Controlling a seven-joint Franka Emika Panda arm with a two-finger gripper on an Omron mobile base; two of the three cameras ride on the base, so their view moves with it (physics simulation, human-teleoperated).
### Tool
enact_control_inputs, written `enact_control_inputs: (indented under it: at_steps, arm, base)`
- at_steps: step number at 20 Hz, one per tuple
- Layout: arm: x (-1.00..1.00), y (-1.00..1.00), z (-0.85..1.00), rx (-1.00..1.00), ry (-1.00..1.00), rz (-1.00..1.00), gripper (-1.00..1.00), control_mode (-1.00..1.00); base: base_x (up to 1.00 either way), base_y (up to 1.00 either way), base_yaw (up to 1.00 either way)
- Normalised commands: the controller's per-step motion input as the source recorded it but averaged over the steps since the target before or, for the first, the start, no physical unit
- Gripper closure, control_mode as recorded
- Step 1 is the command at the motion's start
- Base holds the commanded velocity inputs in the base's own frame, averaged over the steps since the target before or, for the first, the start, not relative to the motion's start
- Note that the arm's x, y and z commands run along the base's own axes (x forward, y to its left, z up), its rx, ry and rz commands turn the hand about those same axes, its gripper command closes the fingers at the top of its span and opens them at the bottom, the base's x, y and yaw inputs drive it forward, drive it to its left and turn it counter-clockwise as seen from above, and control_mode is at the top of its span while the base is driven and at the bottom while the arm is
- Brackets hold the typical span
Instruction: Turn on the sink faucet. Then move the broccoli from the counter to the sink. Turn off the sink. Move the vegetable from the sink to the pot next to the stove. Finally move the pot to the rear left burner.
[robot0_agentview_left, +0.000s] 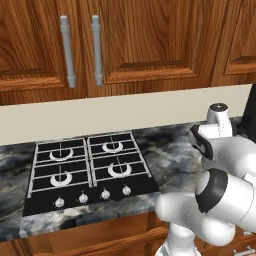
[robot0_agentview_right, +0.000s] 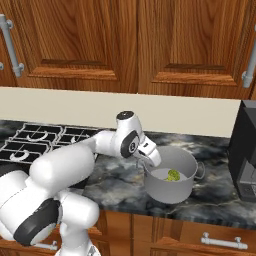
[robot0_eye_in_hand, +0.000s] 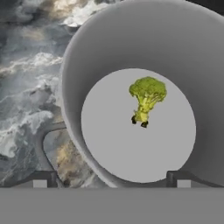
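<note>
One broccoli floret lies inside the grey pot on the counter; my gripper, jaws apart, straddles its rim. I read no lettering.

Marbled stone counter: black stove set in at left, grey pot nr front edge, right of it.

The stove (4 burners, 4 knobs) sits in the counter beneath wooden cabinets.
</note>
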Motion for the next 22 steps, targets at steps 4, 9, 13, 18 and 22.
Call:
enact_control_inputs:
  at_steps: [4,9,13,18,22]
  arm:
    - [0.00,0.28,0.01,-0.13,0.00,0.24,-1.00,-1.00]
    - [0.01,0.15,0.00,-0.11,0.01,0.14,-1.00,-1.00]
    - [0.14,0.10,0.00,-0.10,0.03,0.08,-1.00,-1.00]
    - [0.31,-0.03,0.00,-0.08,0.00,0.02,-1.00,-1.00]
    - [0.31,-0.05,-0.01,-0.09,0.00,0.00,-1.00,-1.00]
  base:
    - [0.00,0.00,0.00]
    - [0.00,0.00,0.00]
    - [0.00,0.00,0.00]
    - [0.00,0.00,0.00]
    - [0.00,0.00,0.00]
